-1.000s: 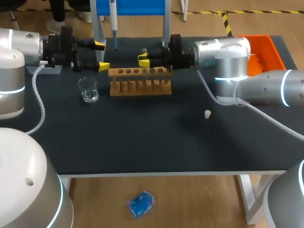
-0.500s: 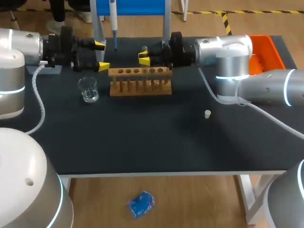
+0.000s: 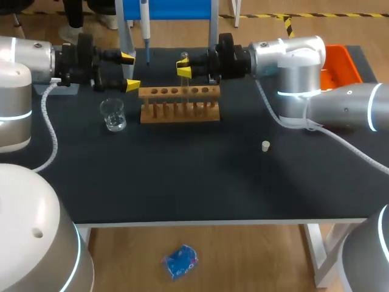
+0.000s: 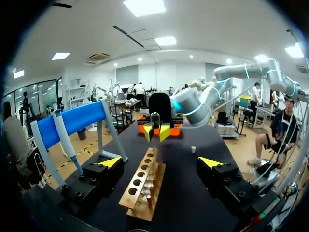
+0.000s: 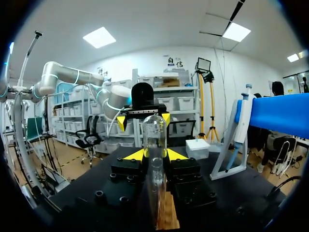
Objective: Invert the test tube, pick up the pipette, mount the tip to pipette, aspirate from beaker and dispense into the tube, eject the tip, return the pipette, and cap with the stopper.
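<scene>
while right end effector clamps test tube over rack, left end effector gapes.

No print can be read on anything on the counter. The rack, beaker, stopper, tube and pipette show no label, number or sign clear enough to make out.
</scene>
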{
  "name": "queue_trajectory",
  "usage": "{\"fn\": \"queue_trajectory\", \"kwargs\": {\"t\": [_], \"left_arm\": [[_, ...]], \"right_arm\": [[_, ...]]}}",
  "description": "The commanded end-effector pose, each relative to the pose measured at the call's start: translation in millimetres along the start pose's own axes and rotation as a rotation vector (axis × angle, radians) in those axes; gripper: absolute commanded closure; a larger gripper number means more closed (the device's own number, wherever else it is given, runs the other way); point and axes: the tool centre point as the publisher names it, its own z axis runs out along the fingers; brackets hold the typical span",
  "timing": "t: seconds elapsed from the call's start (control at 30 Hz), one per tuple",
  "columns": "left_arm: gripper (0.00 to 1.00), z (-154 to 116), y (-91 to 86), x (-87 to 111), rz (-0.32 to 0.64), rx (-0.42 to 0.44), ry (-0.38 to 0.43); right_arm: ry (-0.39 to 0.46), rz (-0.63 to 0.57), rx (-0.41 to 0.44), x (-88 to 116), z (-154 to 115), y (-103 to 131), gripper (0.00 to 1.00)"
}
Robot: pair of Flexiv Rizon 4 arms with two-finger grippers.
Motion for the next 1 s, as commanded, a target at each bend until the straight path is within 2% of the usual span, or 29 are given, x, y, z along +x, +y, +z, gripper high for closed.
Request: {"fn": "queue_trajectory", "kwargs": {"t": [0.03,0.67,0.87,1.0], "left_arm": [[0.0,-0.5,-0.2,0.7,0.001,-0.001,-0.001],[0.0,-0.5,-0.2,0.7,0.001,-0.001,-0.001],[0.0,-0.5,-0.2,0.7,0.001,-0.001,-0.001],[0.0,-0.5,-0.2,0.7,0.001,-0.001,-0.001]], "right_arm": [[-0.009,-0.004,0.021,5.5,-0.9,9.1,1.0],[-0.003,-0.021,0.056,14.9,-1.4,49.0,1.0],[-0.036,0.075,0.045,22.7,-9.0,74.7,1.0],[-0.036,0.075,0.045,22.7,-9.0,74.7,1.0]]}}
